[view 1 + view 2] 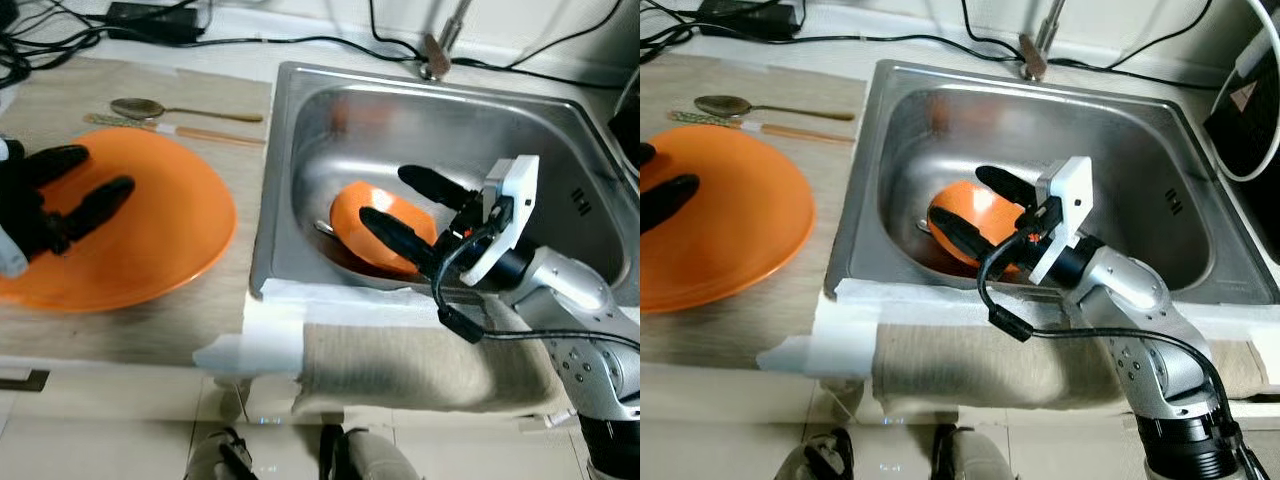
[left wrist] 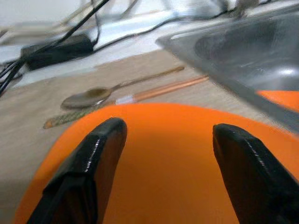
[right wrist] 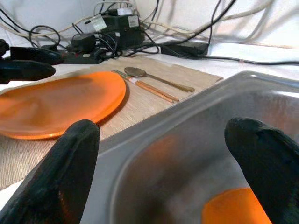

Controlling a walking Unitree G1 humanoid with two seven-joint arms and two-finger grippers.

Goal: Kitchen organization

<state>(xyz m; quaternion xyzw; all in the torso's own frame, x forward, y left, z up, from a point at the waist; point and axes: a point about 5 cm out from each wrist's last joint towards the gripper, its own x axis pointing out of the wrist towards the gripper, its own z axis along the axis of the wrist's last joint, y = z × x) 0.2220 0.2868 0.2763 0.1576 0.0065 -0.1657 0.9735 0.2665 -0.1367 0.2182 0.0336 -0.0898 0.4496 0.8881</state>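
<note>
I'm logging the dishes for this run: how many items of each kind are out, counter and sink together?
Orange plates: 1
Orange bowls: 1, in the sink
Spoons: 1
Chopsticks: 1 pair
Other metal utensils: 1, partly under the bowl in the sink
Total: 5

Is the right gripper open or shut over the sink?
Open. The right gripper has its two black fingers spread apart above the orange bowl in the sink, holding nothing.

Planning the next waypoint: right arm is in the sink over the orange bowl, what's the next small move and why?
Probably lower the right gripper a little onto the orange bowl in the sink. Its fingers are open and straddle the bowl's near edge but look to sit above it, not gripping. The left gripper hovers open over the orange plate on the mat.
</note>
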